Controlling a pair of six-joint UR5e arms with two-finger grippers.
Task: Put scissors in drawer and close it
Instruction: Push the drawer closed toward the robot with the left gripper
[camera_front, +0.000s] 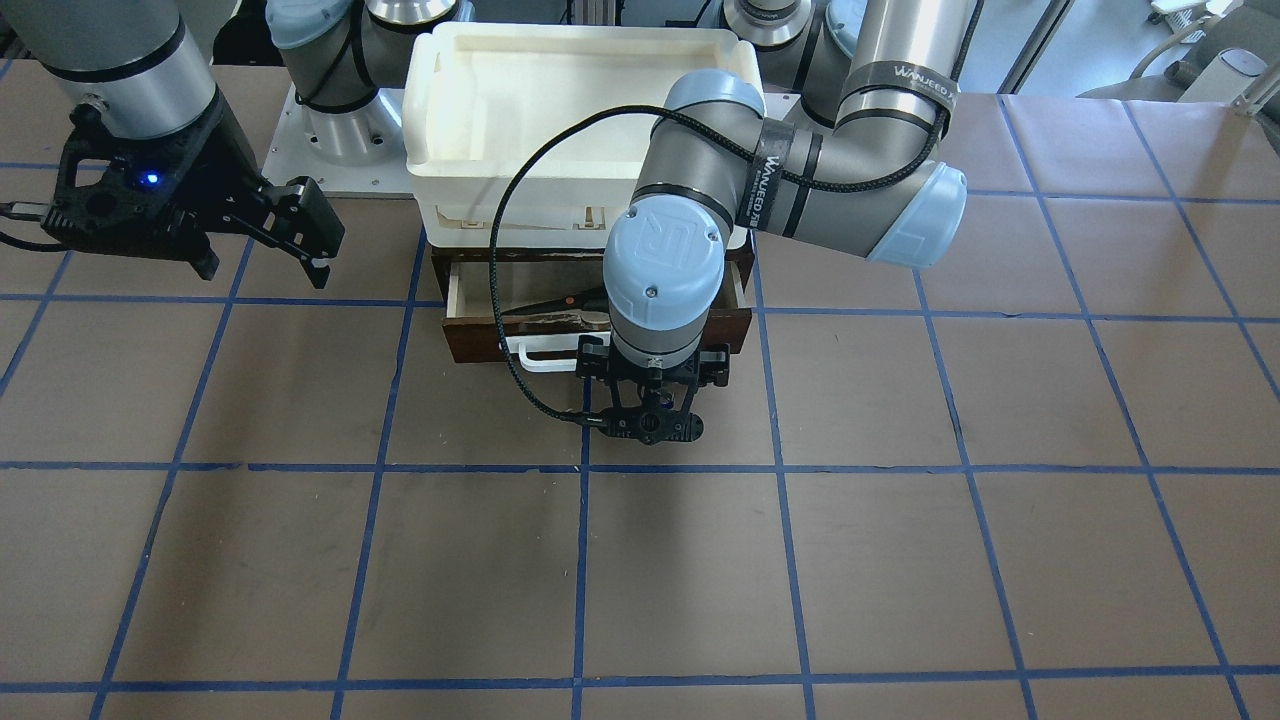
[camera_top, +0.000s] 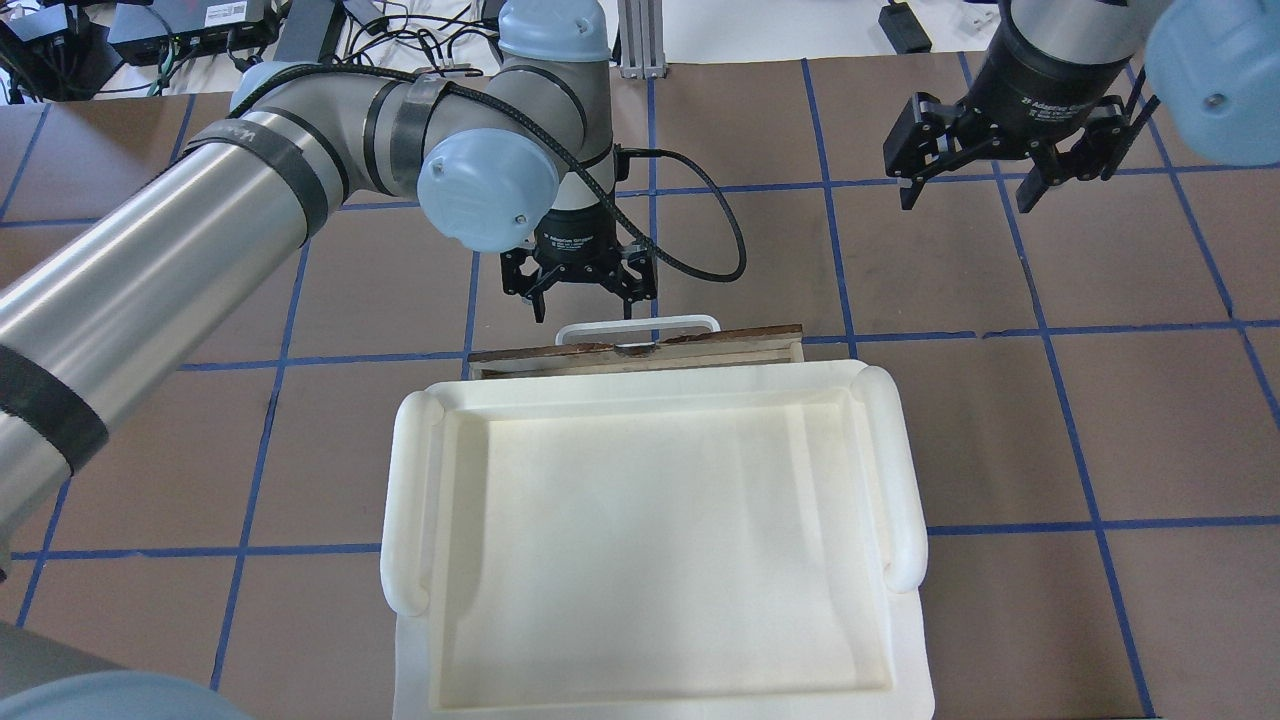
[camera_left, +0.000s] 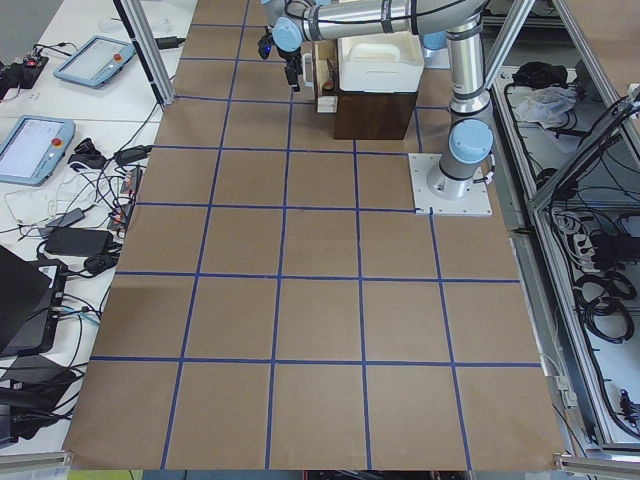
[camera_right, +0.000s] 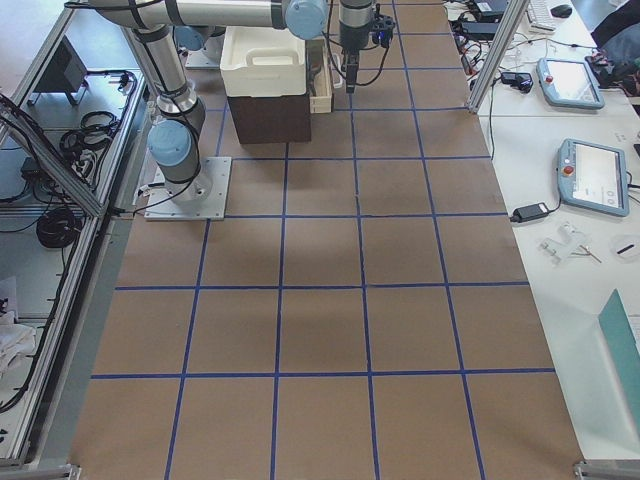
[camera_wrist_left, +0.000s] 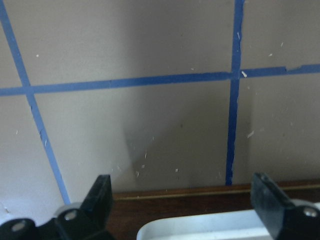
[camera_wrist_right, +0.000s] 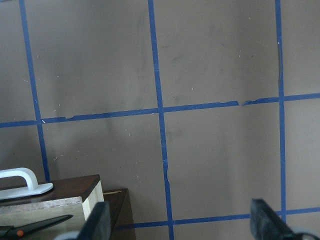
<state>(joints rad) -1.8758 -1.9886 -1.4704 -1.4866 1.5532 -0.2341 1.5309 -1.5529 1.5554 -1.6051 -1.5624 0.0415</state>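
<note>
Scissors (camera_front: 548, 301) are seen inside the drawer (camera_front: 480, 345), "WANJEED" strap (camera_front: 905, 75) nearby. Fingers are spread on left gripper (camera_top: 580, 292), right gripper (camera_top: 968, 190).

Robotics lab: grid-taped table (camera_front: 900, 560), teach pendants (camera_left: 35, 145) (cables (camera_left: 600, 295) strewn alongside).

One drawer (camera_front: 478, 342), one white tray (camera_top: 405, 500), seemingly one pair of scissors (camera_wrist_right: 45, 223); two tools: left tool (camera_top: 585, 300), right tool (camera_top: 965, 195).

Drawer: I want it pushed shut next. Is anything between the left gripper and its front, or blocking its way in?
Nothing visible. The left gripper, open, hangs just outside the white handle of the drawer. The scissors lie inside it, though the left arm hides part of it.
</note>
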